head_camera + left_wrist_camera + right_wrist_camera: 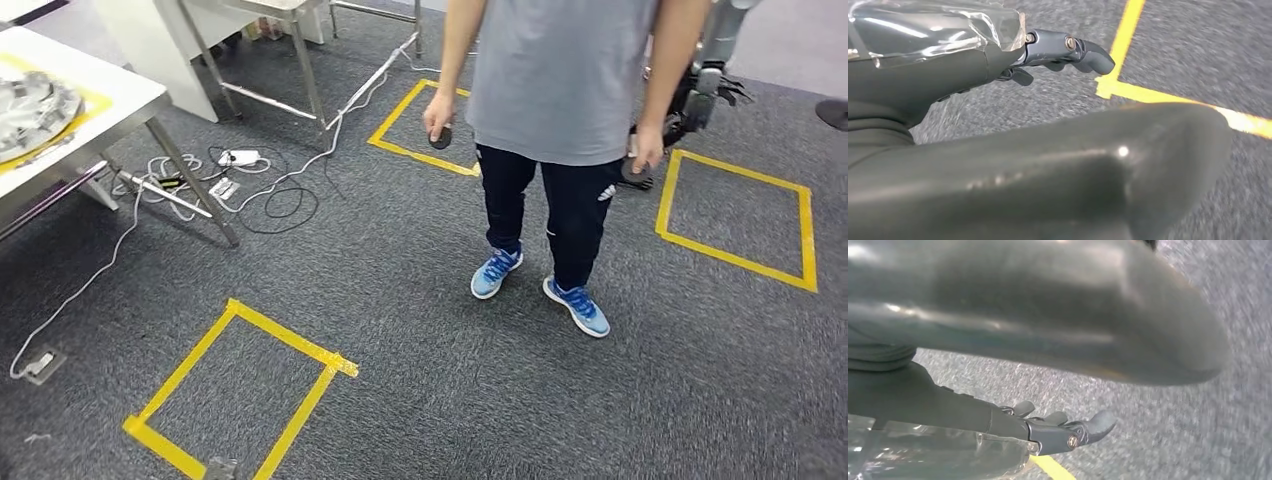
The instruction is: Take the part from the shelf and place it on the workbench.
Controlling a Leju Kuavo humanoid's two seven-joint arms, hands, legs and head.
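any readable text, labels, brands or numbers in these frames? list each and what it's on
No readable words or numbers in any view.
White logo mark on the person's dark trousers: a shape, no letters legible.
Blue shoes: pale side markings, too small to read.
White power adapter on the carpet: no print legible.
Yellow floor tape: plain squares, no marking.
Left hand and right hand in the wrist views: bare metal and screws, no label.

Robotics lab or workshop: grey carpet floor (420, 330) with yellow tape squares (240, 390), steel-legged workbench (110, 105), trailing cables (270, 190).
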